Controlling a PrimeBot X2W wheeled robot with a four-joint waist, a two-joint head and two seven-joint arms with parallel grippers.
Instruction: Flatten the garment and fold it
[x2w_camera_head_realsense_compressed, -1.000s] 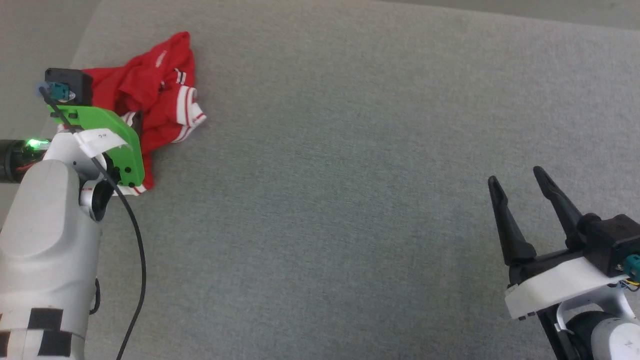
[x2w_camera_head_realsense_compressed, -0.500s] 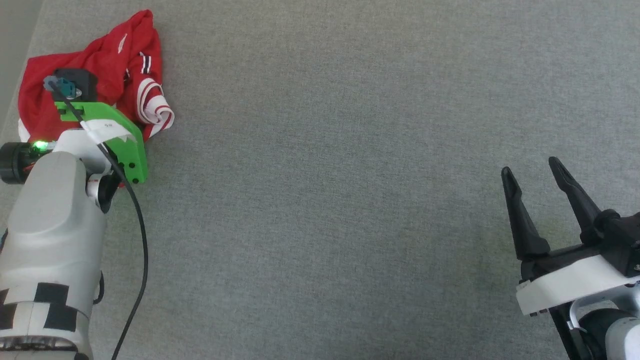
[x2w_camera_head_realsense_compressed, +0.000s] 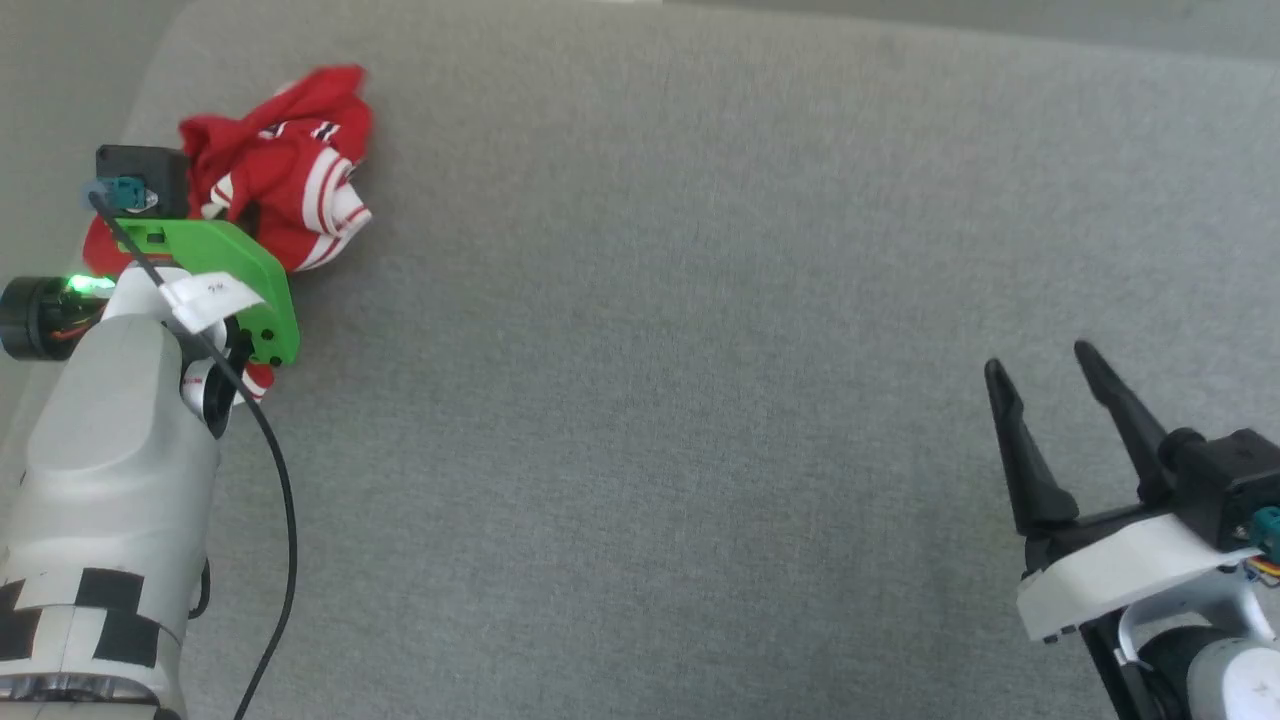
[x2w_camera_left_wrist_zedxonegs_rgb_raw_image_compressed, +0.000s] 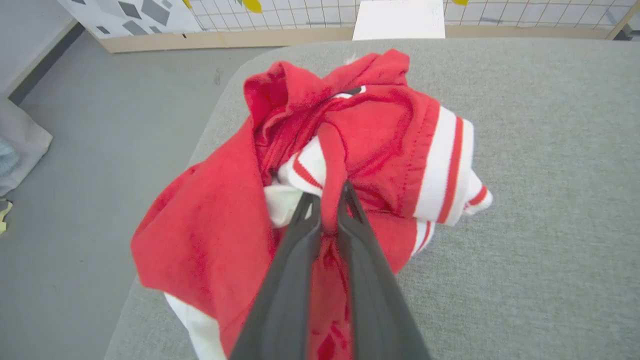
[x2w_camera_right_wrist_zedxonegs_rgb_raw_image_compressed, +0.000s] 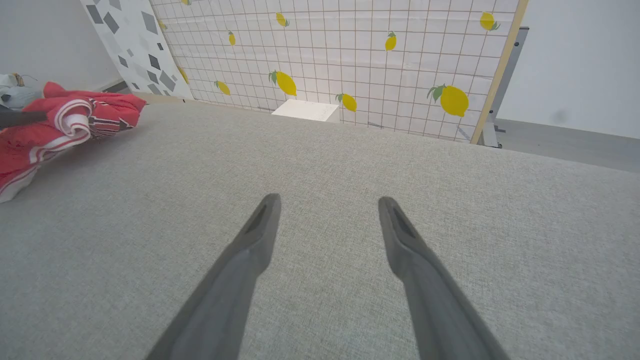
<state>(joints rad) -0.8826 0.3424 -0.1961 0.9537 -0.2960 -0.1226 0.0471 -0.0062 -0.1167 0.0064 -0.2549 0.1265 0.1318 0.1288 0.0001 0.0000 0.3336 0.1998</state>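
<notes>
Closest in, the right gripper: its two long dark fingers stand wide apart with nothing between them, poised above the grey woven fabric surface. Bare cloth lies ahead of its tips.

Over to the left gripper, and its fingers are squeezed almost together, clamped on a narrow red fold of the red short-sleeved sports jersey. The fold rises straight up between the tips. Just right of the fingers sits a bunched white sleeve with red stripes. To their left a broad red flap spreads out over the surface's rounded corner, and white fabric peeks from beneath them. The whole garment is a crumpled heap, nowhere near flat.

From the head view, the jersey lies just beyond the bright green plastic bracket on the left wrist. It is well apart from the right gripper, far off to that gripper's left.

Farther ahead of the right fingers, past the surface's edge, stands a white tiled panel printed with yellow lemons. A flat white box sits at its foot.
</notes>
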